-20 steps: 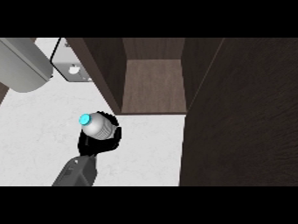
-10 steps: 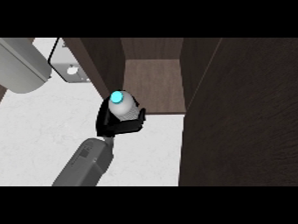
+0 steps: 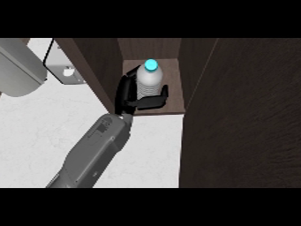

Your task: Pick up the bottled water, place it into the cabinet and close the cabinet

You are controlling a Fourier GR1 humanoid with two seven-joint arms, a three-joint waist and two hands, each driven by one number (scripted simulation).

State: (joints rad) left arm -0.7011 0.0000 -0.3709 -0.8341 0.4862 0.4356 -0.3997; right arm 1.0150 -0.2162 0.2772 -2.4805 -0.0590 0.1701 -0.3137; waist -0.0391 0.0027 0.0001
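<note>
Dark wood boxes me in on both sides: the cabinet (image 3: 100,66) has its left wall right against the back of my left hand (image 3: 126,92), and a tall panel (image 3: 257,114), which I take for the open door, stands to the right. My fingers and thumb are curled round the bottled water (image 3: 148,81), which is upright inside the opening, blue cap (image 3: 152,65) on top, above the near part of the shelf (image 3: 172,110). I cannot tell whether its base touches the shelf yet. That is the main risk: if I let go while it hangs above the board, it could land crooked and tip, and this close to the near edge it might roll out onto the white counter (image 3: 35,132). Pulling out carelessly is the other: my thumb wraps the near side of the bottle, so a straight pull could drag it over. My knuckles could also catch the left wall. My right hand is out of sight.
</note>
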